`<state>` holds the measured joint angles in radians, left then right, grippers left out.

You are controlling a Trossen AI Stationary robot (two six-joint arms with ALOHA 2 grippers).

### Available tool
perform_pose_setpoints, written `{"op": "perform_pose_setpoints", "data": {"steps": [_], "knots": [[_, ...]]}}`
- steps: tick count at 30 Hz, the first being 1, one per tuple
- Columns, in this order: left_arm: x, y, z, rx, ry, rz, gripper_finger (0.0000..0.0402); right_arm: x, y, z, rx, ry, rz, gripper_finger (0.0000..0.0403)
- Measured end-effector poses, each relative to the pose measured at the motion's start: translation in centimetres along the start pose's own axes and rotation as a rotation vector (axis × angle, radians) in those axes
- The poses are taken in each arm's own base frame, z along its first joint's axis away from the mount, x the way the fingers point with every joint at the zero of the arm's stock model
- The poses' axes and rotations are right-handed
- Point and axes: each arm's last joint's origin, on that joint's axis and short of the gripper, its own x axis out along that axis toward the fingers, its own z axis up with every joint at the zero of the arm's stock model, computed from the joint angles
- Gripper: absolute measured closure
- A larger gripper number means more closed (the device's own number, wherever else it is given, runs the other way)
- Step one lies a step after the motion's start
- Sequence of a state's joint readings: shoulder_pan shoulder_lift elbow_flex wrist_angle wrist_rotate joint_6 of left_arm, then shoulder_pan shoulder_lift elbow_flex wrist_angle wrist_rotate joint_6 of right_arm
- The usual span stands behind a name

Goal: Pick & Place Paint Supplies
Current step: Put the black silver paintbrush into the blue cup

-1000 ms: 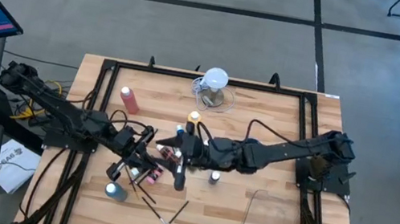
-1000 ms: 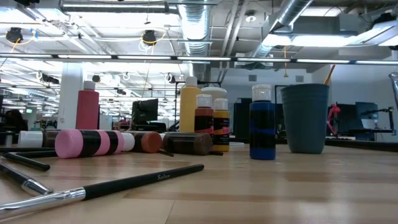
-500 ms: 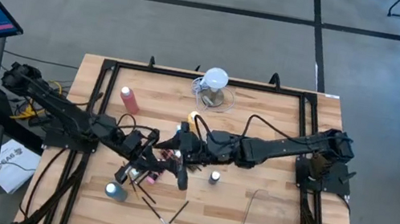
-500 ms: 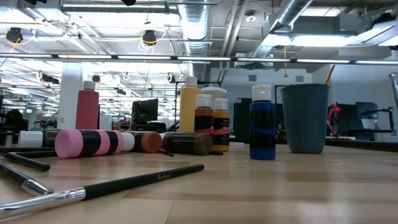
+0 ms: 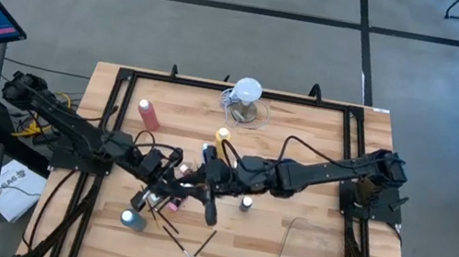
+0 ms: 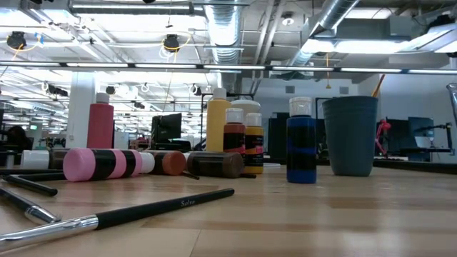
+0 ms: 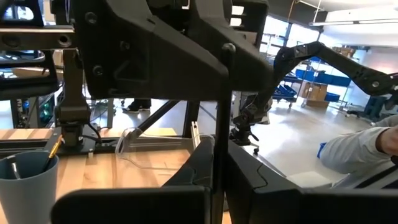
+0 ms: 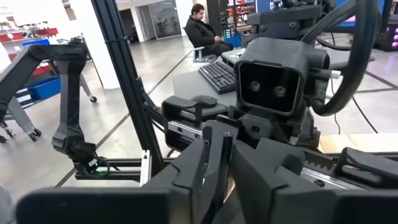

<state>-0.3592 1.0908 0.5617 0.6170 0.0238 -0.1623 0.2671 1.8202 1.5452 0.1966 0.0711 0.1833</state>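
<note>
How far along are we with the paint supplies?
Nothing looks placed: the clear bin looks empty. In hand: the left tool is shut on a paintbrush, with the right tool meeting it mid-table. Left: the pink-red bottle, yellow bottle, blue bottle and loose brushes sit out on the table.

Wooden worktop (image 5: 321, 139) inside a black frame. Lamp with white round top (image 5: 245, 99) at the far edge, centre. Clear plastic tray (image 5: 309, 254) at the near right corner. Grey-blue cup (image 6: 350, 135) stands upright on the worktop. Seated person (image 8: 202, 26) in the room beyond.
</note>
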Motion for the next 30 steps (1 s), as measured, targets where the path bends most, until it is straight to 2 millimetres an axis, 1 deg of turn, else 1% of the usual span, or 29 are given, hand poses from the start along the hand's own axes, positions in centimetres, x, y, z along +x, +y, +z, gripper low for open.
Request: {"op": "perform_pose_setpoints", "data": {"steps": [4,12,14,18,23,27,30], "knots": [[0.0,0.0,0.0,0.0,0.0,0.0,0.04,0.01,-0.12,0.02,0.0,0.0,-0.003,0.0351],[0.0,0.0,-0.01,0.0,0.0,0.0,0.0399,0.01,-0.14,0.02,-0.017,0.0,-0.003,0.0354],[0.0,0.0,-0.01,0.0,0.0,0.0,0.0399,0.02,-0.32,0.05,-0.017,-0.001,-0.007,0.0363],[-0.01,0.0,0.0,0.001,0.0,0.0,0.0399,0.02,-0.32,0.04,-0.03,0.001,-0.007,0.0394],[-0.02,0.01,-0.05,0.004,0.003,0.001,0.0395,0.02,-0.35,-0.03,-0.032,0.009,-0.013,0.0396],[-0.03,0.02,-0.08,0.004,0.003,0.005,0.0382,-0.03,-0.28,-0.14,-0.031,0.022,-0.035,0.0398],[-0.04,0.06,0.03,0.005,-0.01,0.022,0.0356,-0.07,0.04,-0.75,-0.039,0.067,-0.077,0.04]]}}
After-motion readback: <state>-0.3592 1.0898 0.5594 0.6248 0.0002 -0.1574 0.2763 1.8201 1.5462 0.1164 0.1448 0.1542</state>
